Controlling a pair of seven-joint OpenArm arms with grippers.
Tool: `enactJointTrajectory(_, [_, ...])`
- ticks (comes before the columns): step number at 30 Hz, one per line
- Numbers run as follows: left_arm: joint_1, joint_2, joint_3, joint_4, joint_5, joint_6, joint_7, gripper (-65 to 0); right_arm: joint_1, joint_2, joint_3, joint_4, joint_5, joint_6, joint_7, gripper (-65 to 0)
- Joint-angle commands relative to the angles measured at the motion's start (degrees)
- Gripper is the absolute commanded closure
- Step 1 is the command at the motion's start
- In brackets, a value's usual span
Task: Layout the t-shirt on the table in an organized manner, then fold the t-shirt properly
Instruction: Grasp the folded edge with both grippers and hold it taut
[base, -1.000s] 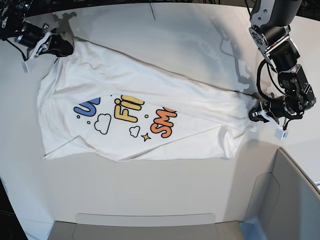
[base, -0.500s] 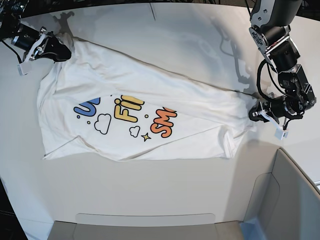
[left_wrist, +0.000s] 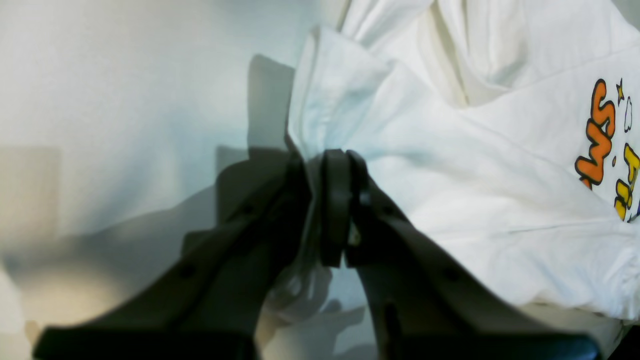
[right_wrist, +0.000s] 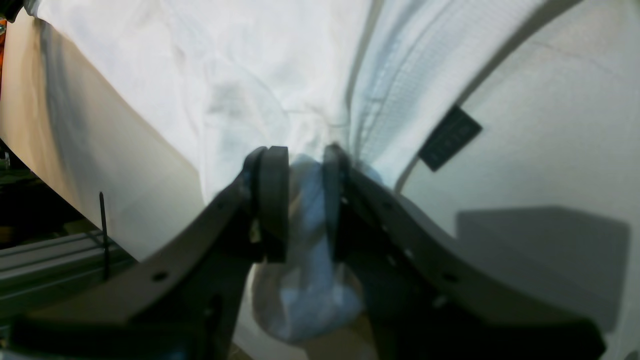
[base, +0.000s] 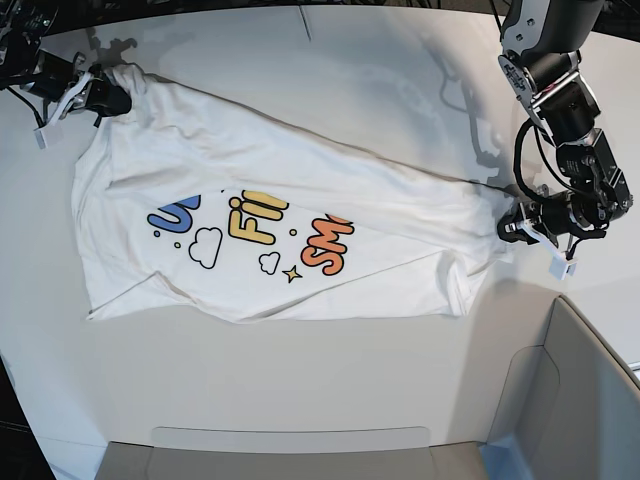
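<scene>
Layout half-done: t-shirt lay creased, folded over itself; left gripper at 3 o'clock & right gripper at 10 both pinched cloth.

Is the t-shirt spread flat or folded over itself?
Folded over: the t-shirt has a diagonal flap covering the tops of its printed letters.

Bright, even overhead light; arm shadows fall soft on the far desk. Both wrist views are blurred up close, bowed at their edges.
</scene>
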Motion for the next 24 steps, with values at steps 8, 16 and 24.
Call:
enactJointTrajectory(8, [0.8, -0.08, 0.34, -0.52, 6.38, 0.97, 5.36, -7.2, -3.44, 2.51, 7.11, 5.52, 9.53, 0.67, -0.28, -13.7])
enactJointTrajectory(16, [0.8, 0.71, 0.43, -0.52, 6.38, 0.97, 5.36, -7.2, -2.74, 2.86, 6.67, -1.25, -0.23, 0.67, -0.28, -13.7])
enactJointTrajectory(24, [0.8, 0.71, 9.66, -0.52, 6.38, 0.97, 5.36, -7.2, -0.54, 1.63, 0.07, -1.07, -1.28, 0.67, -0.28, -13.7])
